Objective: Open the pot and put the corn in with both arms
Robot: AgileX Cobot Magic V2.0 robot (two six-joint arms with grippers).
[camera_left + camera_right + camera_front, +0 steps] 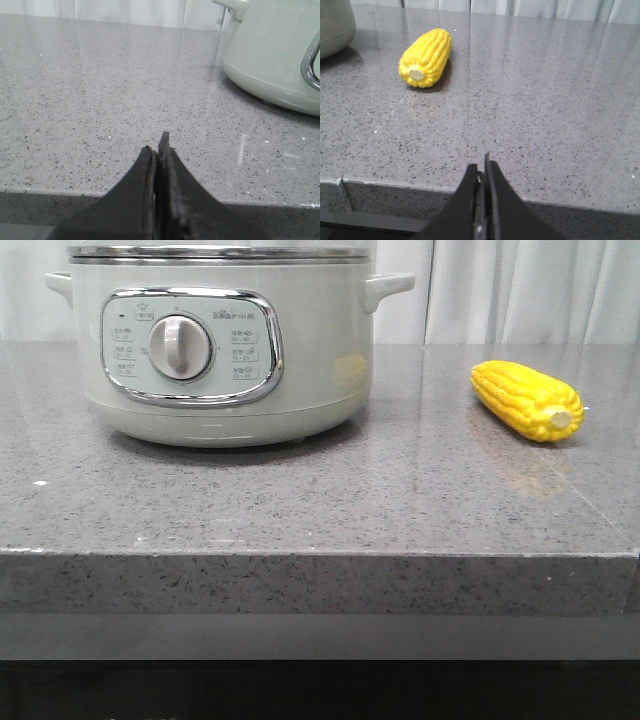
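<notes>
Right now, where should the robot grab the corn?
Probably around the middle of the corn, coming down from above with the right gripper. It lies flat on the counter, stub end toward the robot, so fingers closing across its round sides should fit best.

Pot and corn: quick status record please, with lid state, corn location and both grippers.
pot: on the counter, left of centre, dial panel facing the camera
lid: on, steel rim seated
corn: lying on the counter right of the pot, apart from it, stub end toward the camera
left gripper: shut, empty, at the counter's front edge
right gripper: shut, empty, at the front edge, short of the corn
</notes>
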